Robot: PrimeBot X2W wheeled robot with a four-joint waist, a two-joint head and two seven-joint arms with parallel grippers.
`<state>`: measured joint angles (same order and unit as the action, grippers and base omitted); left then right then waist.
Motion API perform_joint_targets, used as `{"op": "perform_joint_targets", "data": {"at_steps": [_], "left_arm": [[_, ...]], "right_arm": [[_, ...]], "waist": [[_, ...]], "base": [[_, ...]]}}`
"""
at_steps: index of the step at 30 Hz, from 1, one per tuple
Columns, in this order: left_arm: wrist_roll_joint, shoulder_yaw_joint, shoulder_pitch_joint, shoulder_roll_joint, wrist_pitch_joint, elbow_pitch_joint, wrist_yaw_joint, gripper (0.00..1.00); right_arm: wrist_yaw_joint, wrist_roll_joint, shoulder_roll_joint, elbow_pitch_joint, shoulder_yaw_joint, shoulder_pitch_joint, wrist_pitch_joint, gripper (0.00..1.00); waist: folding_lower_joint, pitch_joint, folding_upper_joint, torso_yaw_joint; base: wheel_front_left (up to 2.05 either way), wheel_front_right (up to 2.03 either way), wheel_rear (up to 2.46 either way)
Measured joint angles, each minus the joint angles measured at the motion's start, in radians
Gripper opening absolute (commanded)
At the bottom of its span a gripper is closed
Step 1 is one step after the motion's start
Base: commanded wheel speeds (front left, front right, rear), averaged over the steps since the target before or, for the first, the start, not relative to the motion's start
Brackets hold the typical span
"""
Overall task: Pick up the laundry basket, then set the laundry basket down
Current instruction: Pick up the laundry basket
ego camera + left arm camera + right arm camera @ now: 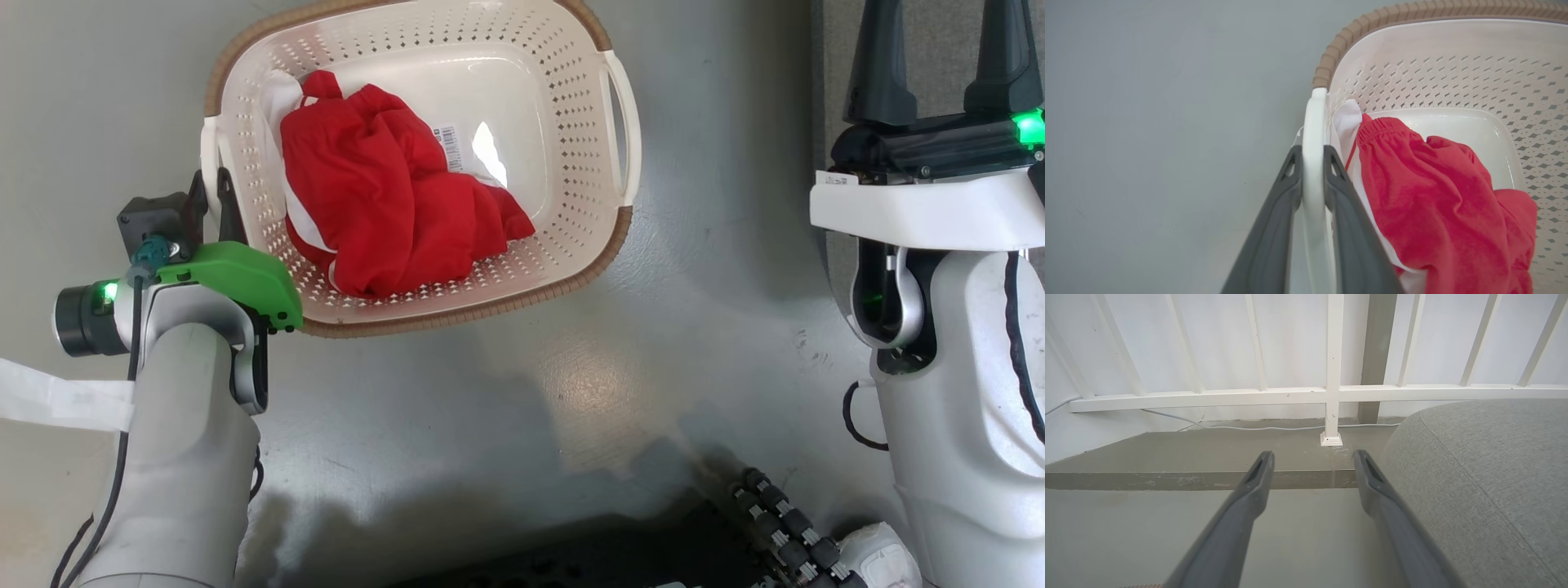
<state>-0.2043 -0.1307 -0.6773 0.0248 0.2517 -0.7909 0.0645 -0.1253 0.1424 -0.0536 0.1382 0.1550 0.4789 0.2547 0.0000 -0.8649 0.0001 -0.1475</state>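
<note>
Grey floor (pixel 490 392); left hand (pixel 1312 152) clamps laundry basket (pixel 571 122) handle (pixel 1314 122); right hand (pixel 1312 457) spread, empty (barcode sticker (pixel 447 147) unreadable).

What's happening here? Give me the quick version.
The robot's left gripper is shut on the white side handle of the laundry basket, with one finger on each side of the handle. The basket holds a heap of red clothes with some white in them. The pictures do not show whether the basket is resting on the grey floor or is just off it. The right gripper is open and holds nothing, off to the side next to a grey cushion.
</note>
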Motion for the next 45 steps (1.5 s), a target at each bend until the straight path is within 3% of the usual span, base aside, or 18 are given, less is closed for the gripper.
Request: {"op": "perform_joint_targets", "data": {"at_steps": [11,13,14,16,17,18,19,33,45], "left_arm": [[-0.002,-0.011,0.0,0.0,0.0,-0.011,-0.01,0.0],[-0.002,-0.011,0.0,0.0,0.0,-0.012,-0.01,0.21],[-0.002,-0.011,0.0,0.0,0.0,-0.013,-0.01,0.44],[-0.004,-0.011,0.0,0.0,0.0,-0.015,-0.01,0.57],[-0.004,-0.011,0.0,0.0,0.0,-0.016,-0.01,0.77],[-0.005,-0.01,0.0,0.0,0.0,-0.017,-0.01,0.83],[-0.008,-0.009,0.0,0.0,0.0,-0.018,-0.01,0.98],[-0.012,-0.005,-0.005,0.0,0.0,0.035,-0.011,1.0],[-0.002,0.0,-0.003,-0.001,0.0,0.218,-0.012,1.0]], "right_arm": [[0.0,0.01,0.0,-0.001,0.001,0.0,0.0,1.0],[0.0,0.01,0.0,-0.001,0.001,0.0,0.0,1.0],[0.0,0.01,0.0,-0.001,0.0,0.0,0.0,1.0],[0.0,0.011,0.0,-0.001,0.0,0.0,0.0,1.0],[0.0,0.011,0.0,-0.001,0.0,0.0,0.0,1.0],[0.0,0.011,0.0,-0.001,0.0,0.0,0.0,1.0],[0.0,0.011,0.0,-0.001,0.0,0.0,0.0,1.0],[0.0,0.011,0.0,-0.016,-0.015,0.0,0.0,1.0],[0.0,-0.011,0.0,-0.062,-0.023,-0.02,0.0,1.0]], "waist": [[0.0,0.001,0.0,-0.008],[0.0,0.001,0.0,-0.008],[0.0,0.001,-0.0001,-0.008],[0.0,0.001,0.0,-0.009],[0.0,0.002,0.0,-0.009],[0.0,0.002,0.0,-0.009],[0.0,0.002,0.0,-0.008],[0.0,0.029,0.0,0.002],[0.0,0.102,0.0,0.027]], "base": [[0.0,0.0,0.0],[0.0,0.0,0.0],[0.0,0.0,0.0],[0.0,0.0,0.0],[0.0,0.0,0.0],[0.0,0.0,0.0],[0.0,0.0,0.0],[0.0,0.0,0.0],[0.0,0.0,0.0]]}}
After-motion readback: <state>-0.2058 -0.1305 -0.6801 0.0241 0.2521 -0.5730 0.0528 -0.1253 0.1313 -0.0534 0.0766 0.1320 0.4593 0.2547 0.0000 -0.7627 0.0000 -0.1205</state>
